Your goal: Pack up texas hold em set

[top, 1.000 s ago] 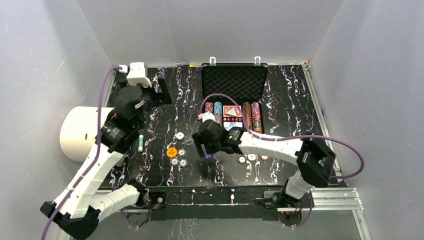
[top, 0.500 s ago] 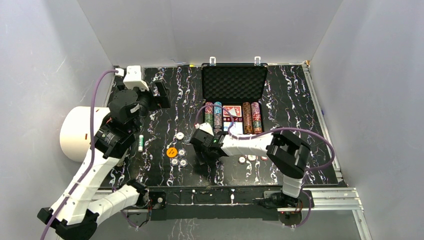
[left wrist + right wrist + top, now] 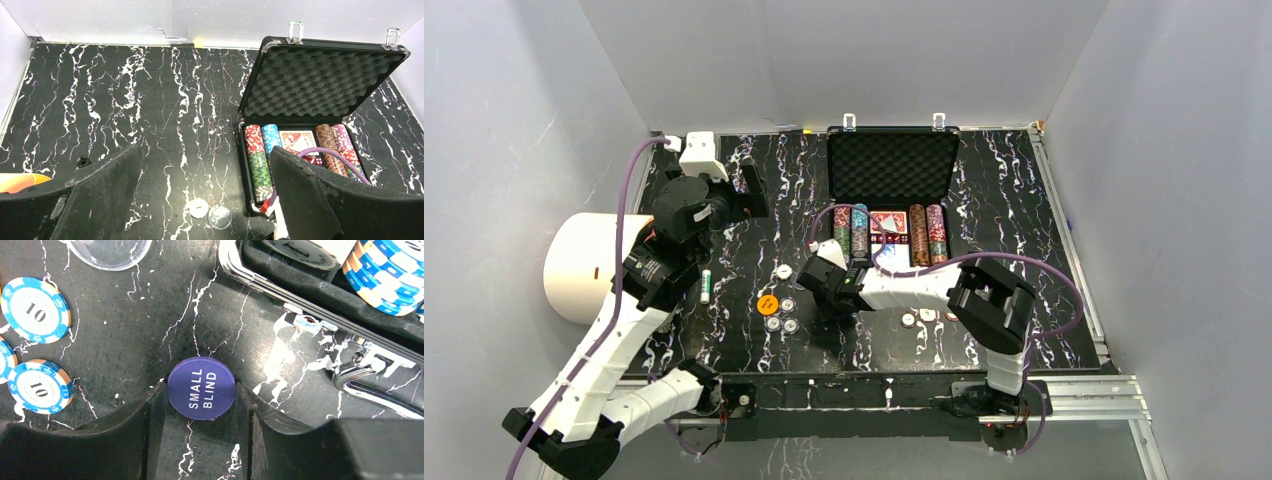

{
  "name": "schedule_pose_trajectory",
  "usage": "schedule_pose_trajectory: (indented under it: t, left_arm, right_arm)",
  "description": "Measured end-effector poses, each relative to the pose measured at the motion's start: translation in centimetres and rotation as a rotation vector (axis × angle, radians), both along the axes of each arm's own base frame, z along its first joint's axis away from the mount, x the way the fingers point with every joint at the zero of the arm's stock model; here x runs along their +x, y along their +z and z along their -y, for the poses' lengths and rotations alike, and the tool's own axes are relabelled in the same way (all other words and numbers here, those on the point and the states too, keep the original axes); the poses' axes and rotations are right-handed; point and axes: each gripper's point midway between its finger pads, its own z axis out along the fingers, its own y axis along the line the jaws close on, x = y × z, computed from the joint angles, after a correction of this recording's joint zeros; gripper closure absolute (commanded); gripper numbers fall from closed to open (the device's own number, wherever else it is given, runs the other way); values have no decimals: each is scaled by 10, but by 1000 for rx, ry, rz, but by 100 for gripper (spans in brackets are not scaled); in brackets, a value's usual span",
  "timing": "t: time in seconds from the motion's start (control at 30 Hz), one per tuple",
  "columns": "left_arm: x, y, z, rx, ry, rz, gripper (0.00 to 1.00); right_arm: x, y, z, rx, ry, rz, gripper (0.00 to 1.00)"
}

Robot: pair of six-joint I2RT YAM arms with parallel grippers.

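Button (image 3: 201, 388), round, flat, purple, lettered SMALL BLIND, pinched edgewise by right hand (image 3: 200, 388), left hand (image 3: 205, 150) spread.

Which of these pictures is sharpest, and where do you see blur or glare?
Right wrist view: sharpest, lettering on the purple button reads cleanly, though the chrome latch glints. Left wrist view: the briefcase foam is crisp, its own fingers dark, soft blurs. Top external view: evenly lit, soft shadows, loose chips too small to read.

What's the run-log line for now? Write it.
right hand: closed on SMALL BLIND button, flat on table | left hand: open, empty | briefcase: open, chips loose outside
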Motion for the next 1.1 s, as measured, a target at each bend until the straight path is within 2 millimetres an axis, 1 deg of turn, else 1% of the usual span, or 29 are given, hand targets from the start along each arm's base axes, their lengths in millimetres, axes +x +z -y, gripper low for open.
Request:
schedule_pose_trajectory:
  t: [0.17, 0.23, 0.33, 0.4, 0.47, 0.5, 0.57, 0.6, 0.67, 0.77, 0.87, 0.93, 1.0, 1.1]
  left_arm:
    - [0, 0, -1, 3, 8, 1, 2]
    - [1, 0, -3, 6, 15, 1, 2]
    - [1, 0, -5, 9, 25, 2, 2]
    - [2, 0, -5, 9, 29, 3, 2]
    - [2, -1, -5, 7, 31, 2, 2]
    - [2, -2, -5, 5, 32, 0, 2]
    - [3, -9, -4, 5, 33, -15, 2]
    - [3, -14, -3, 5, 32, -24, 2]
    - [5, -26, -1, 9, 31, -53, 2]
    - [9, -44, 5, 14, 22, -99, 2]
    - [12, -66, 12, 18, 9, -153, 2]
    - [13, -77, 16, 19, 0, -184, 2]
    - [15, -87, 20, 17, -4, -211, 2]
    - [17, -99, 24, 17, -9, -245, 2]
  right_arm:
    - [2, 3, 5, -3, -22, 8, 46]
    - [4, 12, 11, -1, -32, 18, 46]
    - [11, 43, 16, 56, -54, 56, 46]
    - [21, 73, 19, 124, -81, 95, 46]
    - [37, 103, 28, 194, -124, 139, 45]
    - [46, 115, 34, 223, -149, 160, 45]
    - [69, 131, 52, 258, -215, 196, 45]
    - [80, 133, 62, 259, -245, 206, 45]
    - [105, 131, 87, 237, -317, 218, 45]
    - [137, 116, 123, 179, -404, 217, 45]
    - [155, 94, 143, 123, -440, 191, 45]
    - [163, 79, 150, 92, -447, 166, 45]
    - [172, 67, 152, 73, -443, 149, 44]
    - [181, 61, 149, 64, -421, 143, 44]
